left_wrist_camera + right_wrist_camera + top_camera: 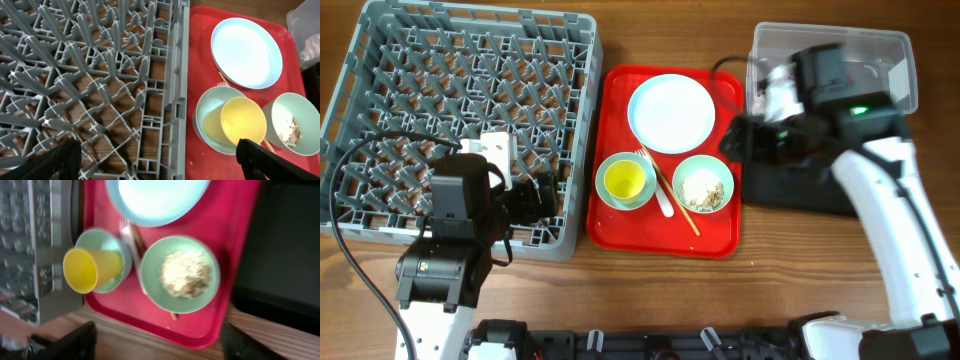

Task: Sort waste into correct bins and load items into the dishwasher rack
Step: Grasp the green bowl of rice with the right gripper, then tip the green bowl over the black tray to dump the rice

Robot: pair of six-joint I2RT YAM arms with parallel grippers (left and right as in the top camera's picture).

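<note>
- Yellow cup (pixel 243 125) lies tilted in a mint bowl (pixel 215 97) on the red tray (pixel 200 40), beside the rack (pixel 181 75).
- We see the left gripper (pixel 160 162) spread wide over the rack's edge, empty.
- The right gripper (pixel 155 345) is less wide apart, holding nothing.

Large square grey plastic peg rack (pixel 410 90): sits far left, no dishes in it. Round pale blue-white plate (pixel 671 113): flat at the back of the red serving tray (pixel 620 230), looks clean. Two pale mint bowls in front of it. Left bowl (pixel 608 192) holds a small yellow cup (pixel 624 181), tilted. Right bowl (pixel 703 186) holds white rice-like crumbs with beige bits (pixel 705 190). White plastic fork (pixel 660 195) and thin wooden chopsticks (pixel 685 215) lie diagonally between the bowls. Clear plastic tub (pixel 880 45) is far right at the back, with the flat black tray (pixel 790 185) in front of it.
</note>
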